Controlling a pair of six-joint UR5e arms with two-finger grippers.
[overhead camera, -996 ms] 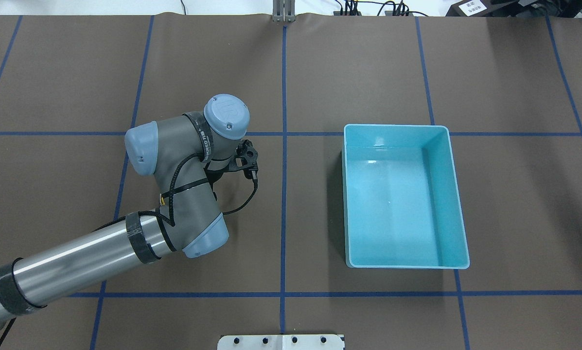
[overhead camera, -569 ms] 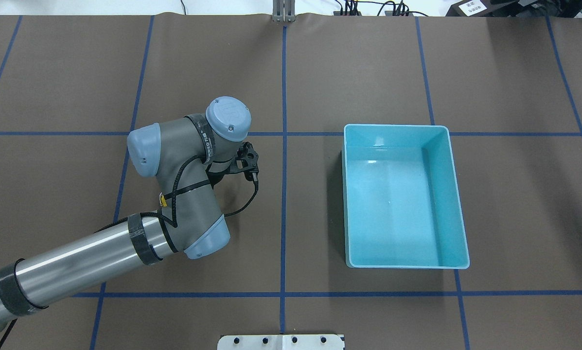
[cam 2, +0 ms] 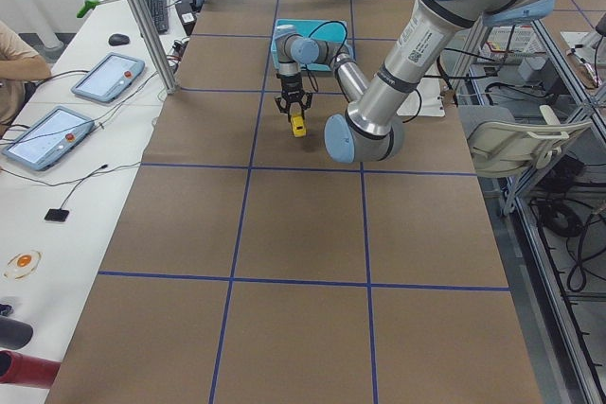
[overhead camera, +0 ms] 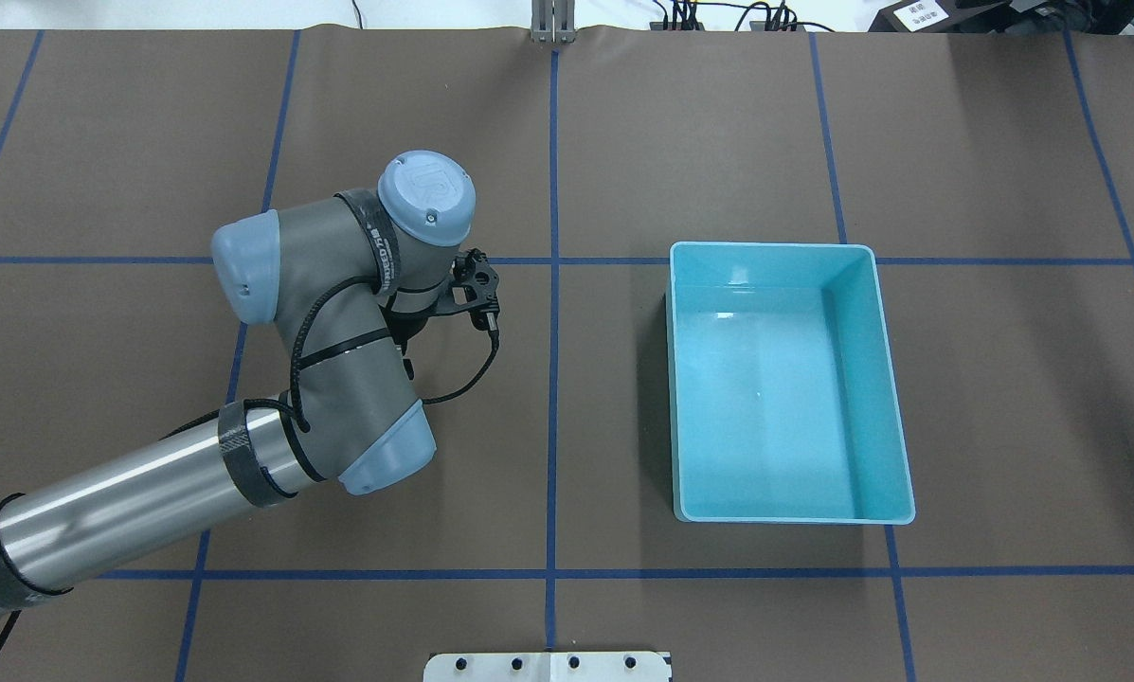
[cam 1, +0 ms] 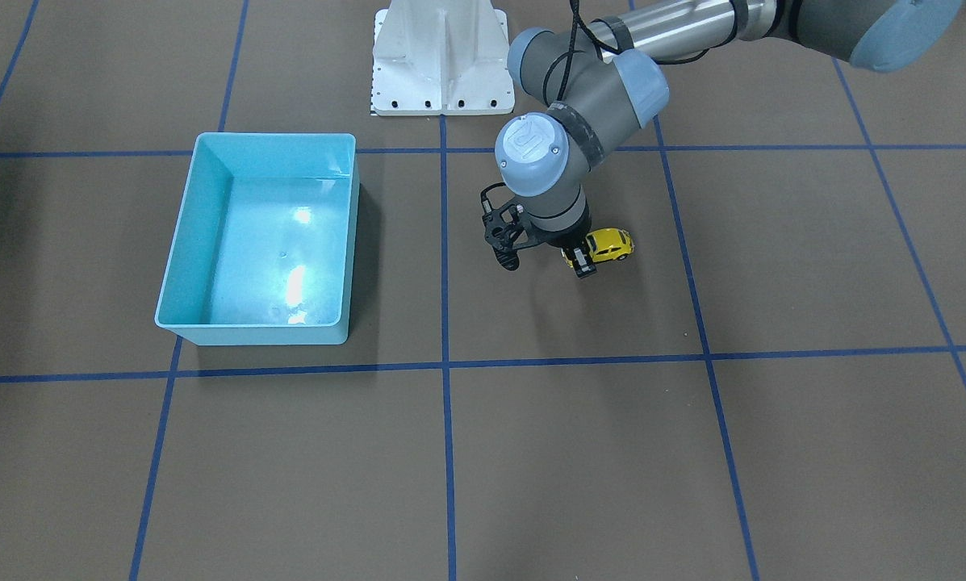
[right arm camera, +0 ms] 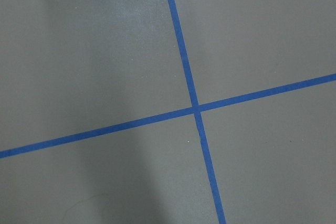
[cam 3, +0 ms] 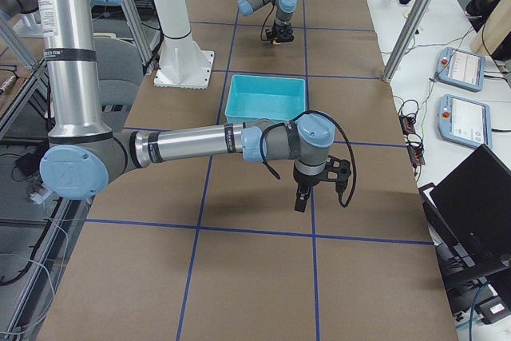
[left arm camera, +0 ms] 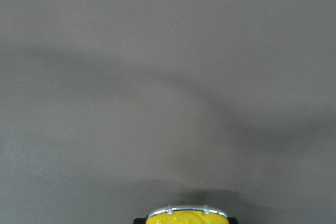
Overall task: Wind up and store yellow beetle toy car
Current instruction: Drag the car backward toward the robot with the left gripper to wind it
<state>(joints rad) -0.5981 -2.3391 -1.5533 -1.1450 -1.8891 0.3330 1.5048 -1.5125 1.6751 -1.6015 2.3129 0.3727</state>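
The yellow beetle toy car (cam 1: pixel 609 245) is held just above the brown table mat, right of the centre line in the front-facing view. My left gripper (cam 1: pixel 587 258) points down at a slant over its rear end and is shut on its sides; only one finger (cam 1: pixel 583 265) shows. The car also shows under the gripper in the exterior left view (cam 2: pixel 299 127) and at the bottom edge of the left wrist view (left arm camera: pixel 188 217). In the overhead view the wrist (overhead camera: pixel 426 194) hides it. My right gripper (cam 3: pixel 302 197) hangs above the mat near the table's right end; I cannot tell whether it is open.
The light blue bin (overhead camera: pixel 893 398) stands empty on the right half of the table, also seen in the front-facing view (cam 1: pixel 180 234). Blue tape lines cross the mat. The white robot base (cam 1: pixel 441 56) is at the near edge. Operator tablets lie on side benches.
My left wrist has risen a little. The bin has not moved.
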